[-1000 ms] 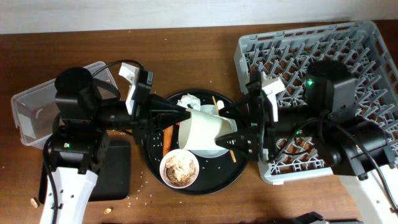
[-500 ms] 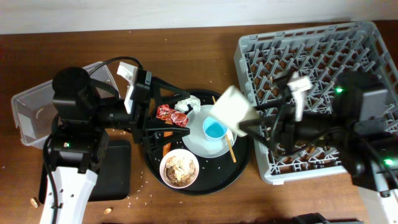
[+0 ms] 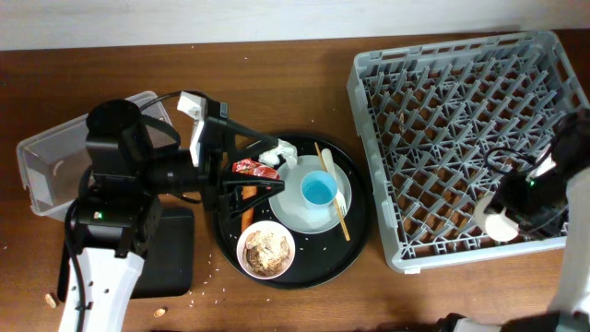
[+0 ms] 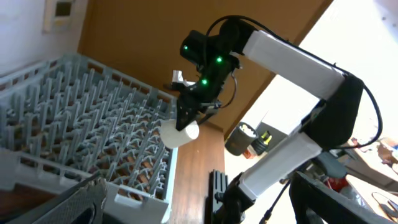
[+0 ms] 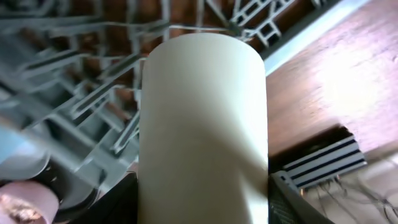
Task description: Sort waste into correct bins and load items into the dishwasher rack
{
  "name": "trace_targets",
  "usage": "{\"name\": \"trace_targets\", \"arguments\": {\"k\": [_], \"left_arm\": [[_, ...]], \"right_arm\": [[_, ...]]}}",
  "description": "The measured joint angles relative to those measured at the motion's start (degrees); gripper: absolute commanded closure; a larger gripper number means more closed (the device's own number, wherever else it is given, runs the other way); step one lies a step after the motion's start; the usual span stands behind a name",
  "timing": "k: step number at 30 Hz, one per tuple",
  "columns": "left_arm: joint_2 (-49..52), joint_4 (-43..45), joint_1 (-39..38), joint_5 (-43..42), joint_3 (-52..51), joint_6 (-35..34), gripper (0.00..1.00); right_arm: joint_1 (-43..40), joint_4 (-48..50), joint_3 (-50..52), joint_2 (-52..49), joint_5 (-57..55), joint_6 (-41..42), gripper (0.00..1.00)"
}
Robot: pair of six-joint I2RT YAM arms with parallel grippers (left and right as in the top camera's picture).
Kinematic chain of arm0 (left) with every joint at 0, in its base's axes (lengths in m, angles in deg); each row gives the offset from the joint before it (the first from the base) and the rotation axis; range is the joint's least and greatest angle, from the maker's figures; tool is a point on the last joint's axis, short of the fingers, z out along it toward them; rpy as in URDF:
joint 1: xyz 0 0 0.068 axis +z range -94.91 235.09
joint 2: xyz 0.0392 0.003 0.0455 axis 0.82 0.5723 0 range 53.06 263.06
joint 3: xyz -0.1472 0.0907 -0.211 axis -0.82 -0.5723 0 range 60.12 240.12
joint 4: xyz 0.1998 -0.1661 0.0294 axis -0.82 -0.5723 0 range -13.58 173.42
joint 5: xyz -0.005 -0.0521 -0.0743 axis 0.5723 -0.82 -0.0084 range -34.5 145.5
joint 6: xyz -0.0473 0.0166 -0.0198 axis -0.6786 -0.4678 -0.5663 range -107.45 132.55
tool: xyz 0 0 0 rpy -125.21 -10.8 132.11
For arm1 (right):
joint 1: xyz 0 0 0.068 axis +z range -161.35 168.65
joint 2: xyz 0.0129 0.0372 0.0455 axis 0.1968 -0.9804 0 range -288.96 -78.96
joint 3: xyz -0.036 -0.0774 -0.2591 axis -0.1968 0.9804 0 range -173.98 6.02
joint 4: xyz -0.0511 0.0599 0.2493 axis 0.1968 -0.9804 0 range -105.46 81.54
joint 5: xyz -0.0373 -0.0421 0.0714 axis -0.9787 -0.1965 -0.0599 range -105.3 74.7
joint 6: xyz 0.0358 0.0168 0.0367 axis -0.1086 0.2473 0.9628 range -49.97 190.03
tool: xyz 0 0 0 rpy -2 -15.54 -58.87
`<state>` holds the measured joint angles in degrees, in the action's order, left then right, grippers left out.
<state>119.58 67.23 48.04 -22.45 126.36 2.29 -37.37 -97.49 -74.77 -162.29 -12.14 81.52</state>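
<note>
My right gripper point(image 5: 202, 202) is shut on the white cup point(image 5: 205, 124), which it holds over the near right corner of the grey dishwasher rack point(image 3: 461, 138). In the overhead view the gripper's own body hides most of the fingers. My left gripper point(image 3: 263, 175) stands open above the round black tray, with the red wrapper point(image 3: 244, 167) between its fingers and below them. Around it lie the tissue point(image 3: 279, 152) and the carrot point(image 3: 247, 205). The pale plate point(image 3: 300, 207) carries the blue cup point(image 3: 319, 190), a white utensil point(image 3: 341, 189) and chopsticks point(image 3: 337, 214). The white bowl point(image 3: 266, 249) holds brown scraps.
The clear tub point(image 3: 51, 166) stands at the far left, with the shallow black tray point(image 3: 175, 254) in front of it, partly under my left arm. The round black tray point(image 3: 355, 244) sits mid-table. Rice grains are scattered near it.
My right arm carried the white cup from above the round tray to the rack's near right corner. My left gripper opened and stayed over the tray.
</note>
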Motion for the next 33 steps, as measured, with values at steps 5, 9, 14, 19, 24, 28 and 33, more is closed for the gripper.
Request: {"name": "trace_targets", "arguments": {"k": [5,9,14,19,24,28,33], "left_arm": [[0.0,-3.89,0.0,4.15,0.0,1.86,0.07],[0.0,-4.31,0.0,6.03,0.0,2.75,0.07],[0.0,-17.97,-2.91,21.05,0.26,5.97,0.19],[3.58,-25.79,-17.4,57.59,0.33,7.52,0.32],[21.14,-19.89,-23.71,70.2,0.28,5.33,0.42],[29.27,-13.66,-23.76,70.71,0.28,2.91,0.5],[33.29,-11.74,-24.81,68.87,0.26,2.12,0.97]], "right_arm": [[-2.67,2.71,0.02,-4.46,-1.86,1.01,0.17],[-2.73,4.22,0.02,-5.01,-1.62,1.86,0.14],[-2.71,2.34,-6.86,-3.72,11.74,-5.35,0.15],[1.22,2.23,-14.45,16.04,26.71,-11.52,0.14],[5.09,0.26,-14.6,22.95,28.87,-11.72,0.13],[5.09,-1.66,-14.47,21.84,28.92,-11.67,0.13],[5.09,-1.92,-14.16,19.15,28.89,-11.67,0.13]]}}
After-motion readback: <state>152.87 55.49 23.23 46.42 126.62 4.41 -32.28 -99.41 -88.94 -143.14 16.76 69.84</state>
